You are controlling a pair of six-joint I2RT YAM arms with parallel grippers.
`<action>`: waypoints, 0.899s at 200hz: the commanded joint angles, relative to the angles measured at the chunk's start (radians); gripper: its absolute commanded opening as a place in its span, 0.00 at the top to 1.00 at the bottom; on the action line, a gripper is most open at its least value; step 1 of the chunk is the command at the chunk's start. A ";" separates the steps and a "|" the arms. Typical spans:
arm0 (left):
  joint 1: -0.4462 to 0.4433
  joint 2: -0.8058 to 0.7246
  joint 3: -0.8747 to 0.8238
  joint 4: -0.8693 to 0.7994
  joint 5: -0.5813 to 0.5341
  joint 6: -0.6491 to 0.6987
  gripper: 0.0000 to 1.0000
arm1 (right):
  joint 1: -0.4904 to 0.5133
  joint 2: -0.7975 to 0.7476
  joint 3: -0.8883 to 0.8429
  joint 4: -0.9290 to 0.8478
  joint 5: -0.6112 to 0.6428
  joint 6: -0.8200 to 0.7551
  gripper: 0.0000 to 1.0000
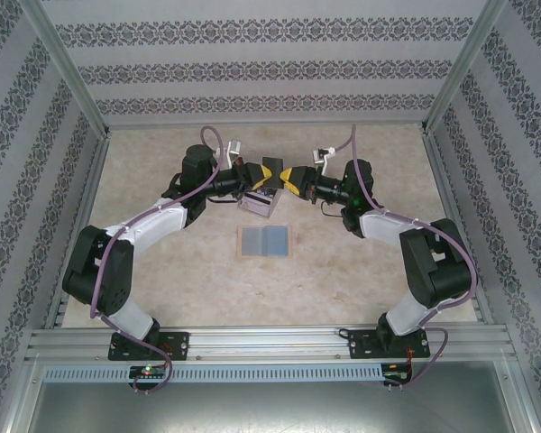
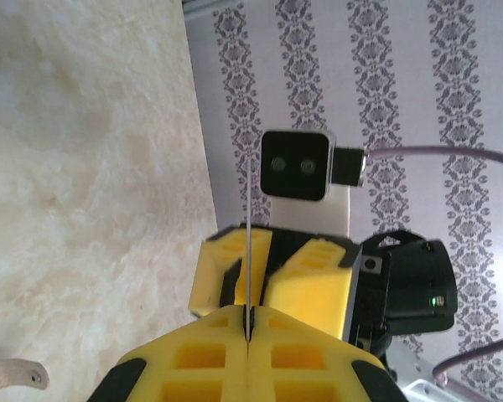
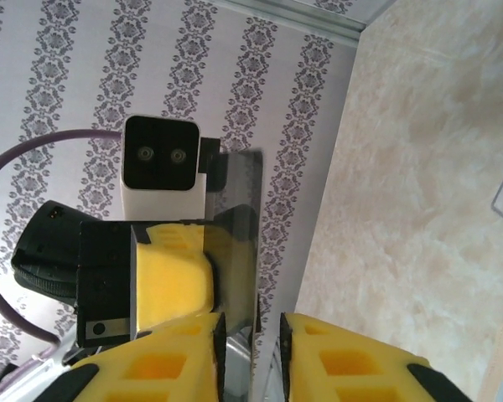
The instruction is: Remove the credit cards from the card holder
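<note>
In the top view the two arms meet over the middle of the table [image 1: 370, 271]. The left gripper [image 1: 260, 177] and the right gripper [image 1: 287, 179] face each other tip to tip, with a dark card [image 1: 272, 170] upright between them. A clear box [image 1: 258, 204] sits just near of the left gripper's fingers. Whether it rests on the table or is lifted cannot be told. Nearer the bases, well clear of both grippers, the open grey-blue card holder lies flat on the table.

In the left wrist view the left gripper [image 2: 247, 315] has its yellow fingers pressed together on the dark card [image 2: 246, 209]. The card is seen edge-on as a thin upright line. The line runs on between the fingers of the right gripper [image 2: 256, 261] opposite.

In the right wrist view the right gripper [image 3: 253, 332] has its fingers parted. The dark card [image 3: 239, 218] stands beside one finger, with a gap to the other. The left gripper [image 3: 193, 268] clamps its far end.
</note>
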 commanded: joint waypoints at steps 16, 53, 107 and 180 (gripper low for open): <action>-0.002 -0.030 -0.005 0.079 -0.056 -0.052 1.00 | 0.023 -0.057 -0.027 0.102 0.030 0.091 0.78; -0.003 -0.035 -0.003 0.092 -0.049 -0.068 1.00 | 0.025 -0.082 -0.017 0.084 0.033 0.095 0.86; -0.004 -0.068 0.012 -0.074 -0.079 -0.025 0.76 | 0.026 -0.083 0.023 -0.033 0.047 -0.006 1.00; 0.053 -0.139 0.020 -0.586 -0.337 0.195 0.10 | 0.045 -0.080 0.141 -0.593 0.166 -0.530 1.00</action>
